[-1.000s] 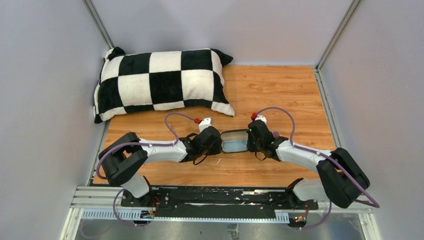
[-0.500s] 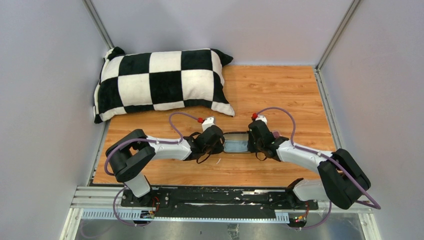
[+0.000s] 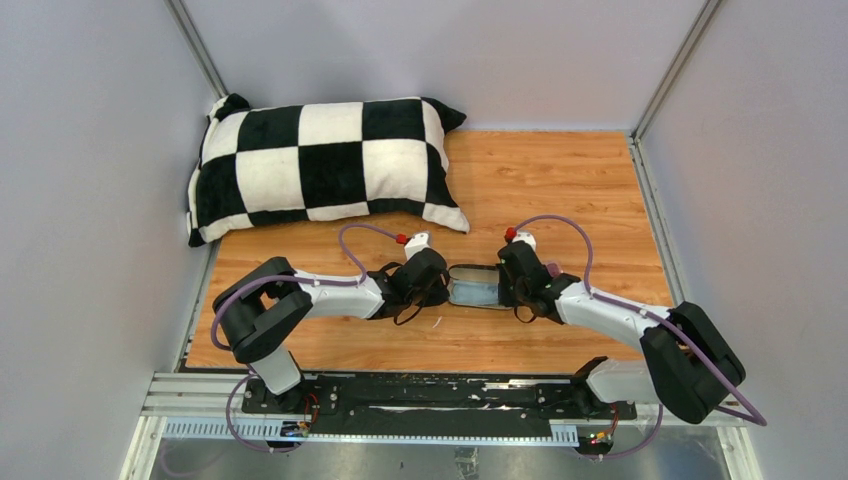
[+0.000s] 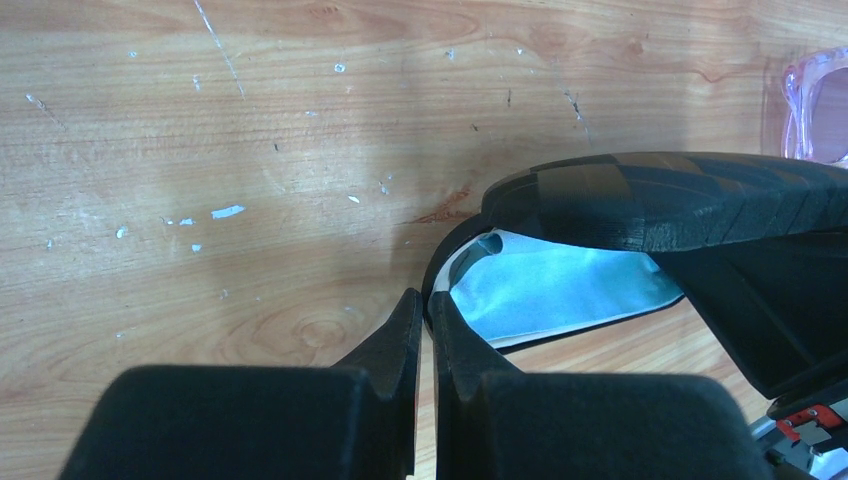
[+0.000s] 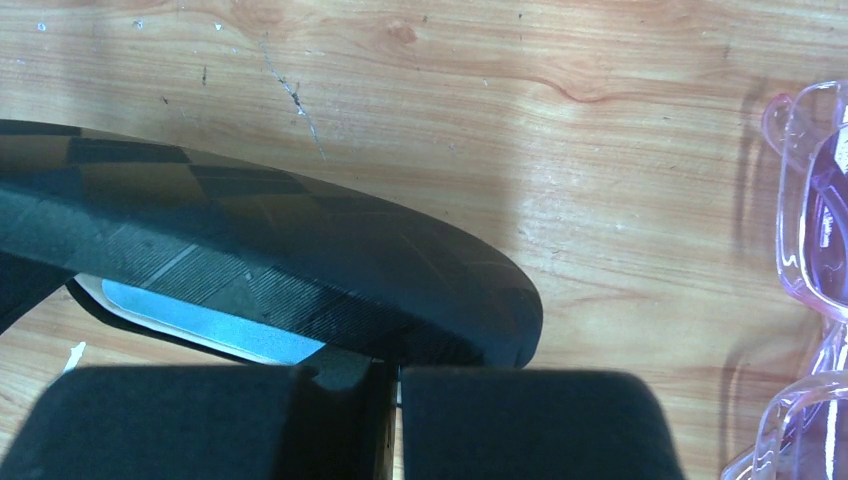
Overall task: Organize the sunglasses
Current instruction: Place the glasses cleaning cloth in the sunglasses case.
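The black oblong case (image 3: 473, 287) lies between my two grippers with its lid half lowered over a light blue cloth (image 4: 560, 290). My left gripper (image 4: 425, 300) is shut, its tips pinching the rim at the case's left end. My right gripper (image 5: 395, 385) is shut against the case's right end, under the lid (image 5: 280, 260). The sunglasses, with pink-purple lenses, lie on the wood just beyond the case, at the right edge of the right wrist view (image 5: 810, 200) and the top right corner of the left wrist view (image 4: 815, 110). The top view partly hides them behind my right arm.
A black-and-white checkered pillow (image 3: 320, 165) lies at the back left of the wooden table (image 3: 560, 180). Grey walls close in the left, back and right sides.
My left arm has pushed in toward the case. The case's opening looks narrower than a second ago, with less blue cloth showing. The right gripper stays at its end.
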`<state>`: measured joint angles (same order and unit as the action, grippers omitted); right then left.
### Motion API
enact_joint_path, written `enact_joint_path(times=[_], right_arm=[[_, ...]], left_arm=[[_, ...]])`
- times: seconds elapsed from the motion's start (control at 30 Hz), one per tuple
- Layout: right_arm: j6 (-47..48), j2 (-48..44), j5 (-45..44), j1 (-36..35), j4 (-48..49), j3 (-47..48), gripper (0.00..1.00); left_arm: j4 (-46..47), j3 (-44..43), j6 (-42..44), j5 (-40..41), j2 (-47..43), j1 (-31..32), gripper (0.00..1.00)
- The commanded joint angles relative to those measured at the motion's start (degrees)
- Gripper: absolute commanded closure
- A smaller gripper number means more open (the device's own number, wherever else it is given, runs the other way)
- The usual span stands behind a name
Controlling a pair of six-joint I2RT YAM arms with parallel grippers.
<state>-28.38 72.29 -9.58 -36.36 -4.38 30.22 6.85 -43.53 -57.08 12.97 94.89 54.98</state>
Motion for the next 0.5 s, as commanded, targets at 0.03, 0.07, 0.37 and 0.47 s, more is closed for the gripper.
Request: enact_joint_path(times=[0.03, 0.07, 0.37, 0.47], right_arm=[[0.64, -1.52, -2.84, -0.18, -2.18, -1.43, 1.0], [0.5, -1.58, -2.69, -0.2, -2.13, -1.52, 1.0], [-0.26, -4.36, -0.08, -0.13, -3.69, -1.46, 0.68], [-0.85, -7.75, 0.24, -0.2, -5.84, -1.38, 0.62]], left_arm=[[-0.19, -0.59, 0.21, -0.57, 0.7, -0.12, 1.0], [-0.21, -0.67, 0.14, -0.72, 0.76, -0.13, 1.0], [-0.39, -0.81, -0.72, -1.15, 0.45, -0.14, 1.0], [-0.95, -1.01, -1.19, -1.44, 0.33, -0.14, 1.0]])
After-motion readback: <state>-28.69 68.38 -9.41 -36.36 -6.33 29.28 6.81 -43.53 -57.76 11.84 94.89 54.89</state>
